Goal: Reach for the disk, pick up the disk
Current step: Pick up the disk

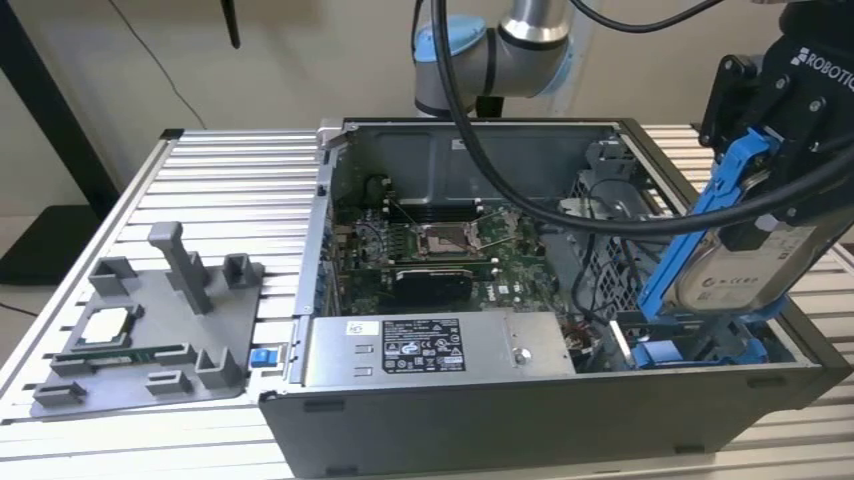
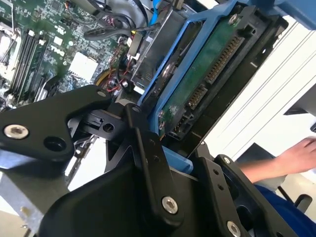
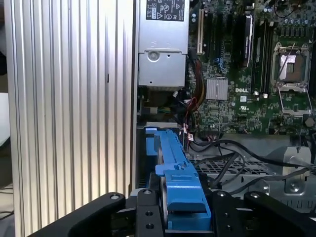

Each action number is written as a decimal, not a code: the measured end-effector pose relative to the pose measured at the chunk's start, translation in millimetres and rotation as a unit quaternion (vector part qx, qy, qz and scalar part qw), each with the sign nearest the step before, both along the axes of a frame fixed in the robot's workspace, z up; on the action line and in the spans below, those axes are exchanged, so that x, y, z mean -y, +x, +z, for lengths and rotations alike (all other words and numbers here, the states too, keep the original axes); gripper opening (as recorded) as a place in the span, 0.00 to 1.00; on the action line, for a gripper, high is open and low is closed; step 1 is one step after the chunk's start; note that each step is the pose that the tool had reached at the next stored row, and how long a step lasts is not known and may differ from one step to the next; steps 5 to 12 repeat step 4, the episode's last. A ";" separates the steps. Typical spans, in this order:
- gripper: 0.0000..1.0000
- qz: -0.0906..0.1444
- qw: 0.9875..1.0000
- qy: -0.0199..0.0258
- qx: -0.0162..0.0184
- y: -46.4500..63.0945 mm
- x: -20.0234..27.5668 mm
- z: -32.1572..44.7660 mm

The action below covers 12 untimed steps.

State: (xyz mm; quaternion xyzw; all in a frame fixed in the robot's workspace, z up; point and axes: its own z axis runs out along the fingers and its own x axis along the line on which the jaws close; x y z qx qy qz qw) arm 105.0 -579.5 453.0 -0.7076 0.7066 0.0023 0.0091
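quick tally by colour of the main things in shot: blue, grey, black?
Blue: 2, the disk rails and a blue bracket below it in the case.
Grey: 2, the computer case and the parts tray.
Black: 1, the gripper.
Total: 5.

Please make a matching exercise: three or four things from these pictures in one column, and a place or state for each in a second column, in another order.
1. disk
2. hand
3. grey fixture tray
4. power supply box

a. on the table beside the case
b. closed on the disk
c. tilted, lifted above its bay
d. inside the case, along its front wall

Pairs: 1-c, 2-b, 3-a, 4-d
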 end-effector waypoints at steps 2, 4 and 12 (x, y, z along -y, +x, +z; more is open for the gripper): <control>0.00 0.000 1.000 0.000 0.000 0.0 0.2 0.0; 0.00 0.000 1.000 0.000 0.000 0.0 0.2 0.0; 0.00 0.000 1.000 0.000 0.000 0.0 0.2 0.0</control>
